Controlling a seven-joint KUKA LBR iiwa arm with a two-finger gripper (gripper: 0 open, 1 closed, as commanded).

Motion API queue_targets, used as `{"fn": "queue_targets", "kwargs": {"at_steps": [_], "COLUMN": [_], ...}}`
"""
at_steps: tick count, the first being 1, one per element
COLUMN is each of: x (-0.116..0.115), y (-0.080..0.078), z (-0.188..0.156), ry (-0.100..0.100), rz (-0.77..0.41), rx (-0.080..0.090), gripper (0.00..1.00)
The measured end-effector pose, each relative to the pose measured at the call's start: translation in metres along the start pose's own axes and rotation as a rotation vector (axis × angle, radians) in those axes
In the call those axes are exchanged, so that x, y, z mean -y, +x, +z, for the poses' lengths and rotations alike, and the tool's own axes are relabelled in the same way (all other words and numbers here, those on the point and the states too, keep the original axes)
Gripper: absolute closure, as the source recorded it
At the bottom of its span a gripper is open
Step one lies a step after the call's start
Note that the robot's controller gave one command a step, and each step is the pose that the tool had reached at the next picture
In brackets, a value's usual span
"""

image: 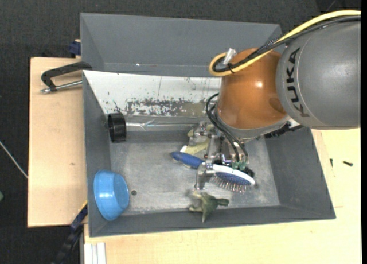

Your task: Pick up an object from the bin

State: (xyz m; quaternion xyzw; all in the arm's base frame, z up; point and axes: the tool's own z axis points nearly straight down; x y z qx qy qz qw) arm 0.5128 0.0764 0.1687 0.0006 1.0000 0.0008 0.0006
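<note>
- A small green toy figure [207, 204] lies closest, against the bin's [172, 39] near wall, right of the middle.
- A blue bowl [110, 195] sits tipped on its side in the near left corner, well apart from everything else.
- Just beyond the green figure lies a hairbrush [234, 178] with a blue back and a white pad of dark bristles. Its head points toward the right of the floor.
- The pincer [205, 168] comes down at the left end of the brush head, its metal parts touching or just over the brush (which of the two I cannot tell). I also cannot tell whether it is open or closed, or whether it has hold of anything.
- A blue piece [184, 158] juts out leftward from under the pincer and may be the brush's handle. A pale yellowish thing [196, 148] lies just behind it.
- Farther back, a clear tube [166, 123] lies along the foot of the far wall, with a black cap [116, 127] on its left end.
- Above the right half of the bin hangs the wrist's orange cover [252, 93], with the grey arm [327, 73] behind it.
</note>
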Motion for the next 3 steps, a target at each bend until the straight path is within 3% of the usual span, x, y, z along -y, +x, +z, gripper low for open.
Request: {"fn": "queue_targets", "kwargs": {"at_steps": [1, 2, 3], "x": [0.026, 0.025, 0.021], "y": [-0.021, -0.023, 0.001], "z": [0.088, 0.085, -0.048], "ry": [0.0, 0.0, 0.001], "rz": [-0.221, -0.22, -0.241], "rx": [0.005, 0.014, 0.01], "gripper": [0.0, 1.0, 1.0]}}
